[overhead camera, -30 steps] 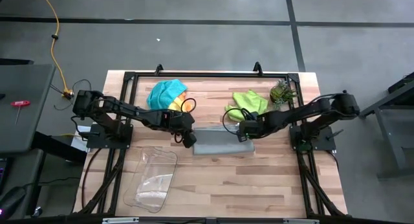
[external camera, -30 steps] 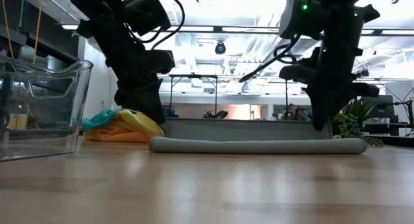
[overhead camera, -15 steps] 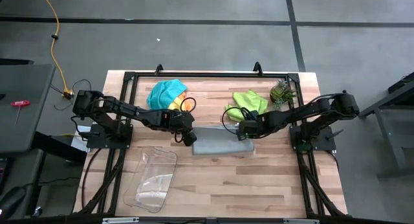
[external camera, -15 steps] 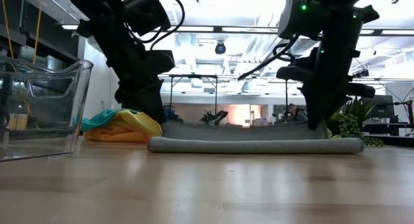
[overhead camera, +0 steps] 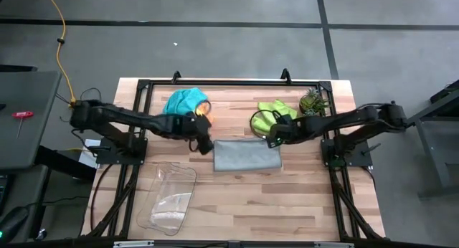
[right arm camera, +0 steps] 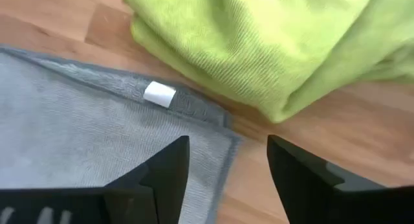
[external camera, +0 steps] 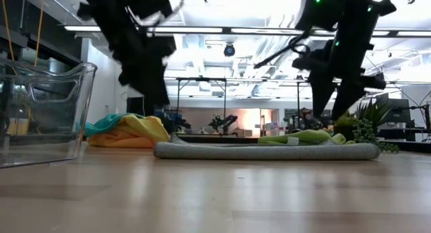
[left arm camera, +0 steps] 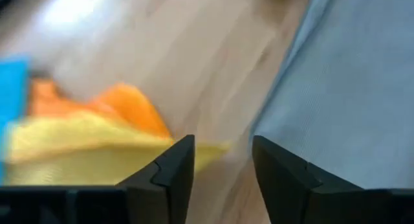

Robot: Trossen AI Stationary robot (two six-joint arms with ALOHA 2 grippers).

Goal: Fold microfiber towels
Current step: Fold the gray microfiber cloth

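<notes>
At mid-table, the grey towel (overhead camera: pixel 247 155) lies folded flat, both tools released and empty above its far corners, left tool (overhead camera: pixel 203 137) beside the yellow-orange pile (left arm camera: pixel 84 136), right tool (overhead camera: pixel 273 136) by the lime towel (right arm camera: pixel 272 43), apparently letting the fold settle.

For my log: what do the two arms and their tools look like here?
Both arms are dark, slender and multi-jointed, with black cables looping near the wrists. The left tool and right tool each end in two blocky, matte black fingers with angled faces. A small green light glows high on the right arm in the low view.
</notes>
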